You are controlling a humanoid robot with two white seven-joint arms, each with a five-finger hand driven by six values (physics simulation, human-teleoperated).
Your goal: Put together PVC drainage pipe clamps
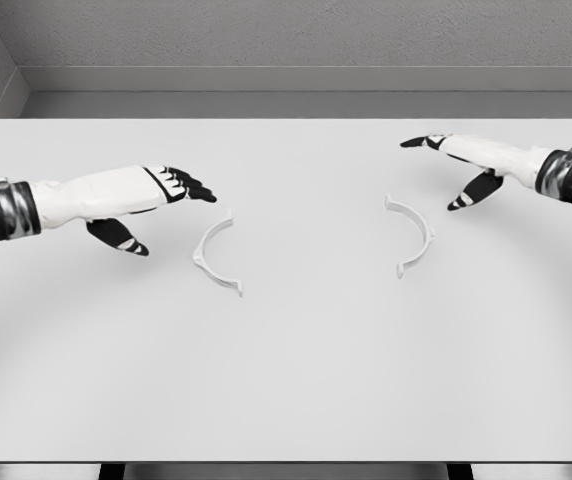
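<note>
Two white half-ring clamp pieces lie flat on the white table [286, 380]. The left clamp half [206, 254] bulges to the left, and the right clamp half [424, 232] bulges to the right, so their open sides face each other across a wide gap. My left hand [178, 186] hovers just up and left of the left half, fingers stretched out and holding nothing. My right hand [454, 158] is above and slightly right of the right half, fingers extended and thumb hanging down, also empty.
A grey wall [286, 40] runs behind the table's far edge. The table's front edge [286, 462] crosses the bottom of the view.
</note>
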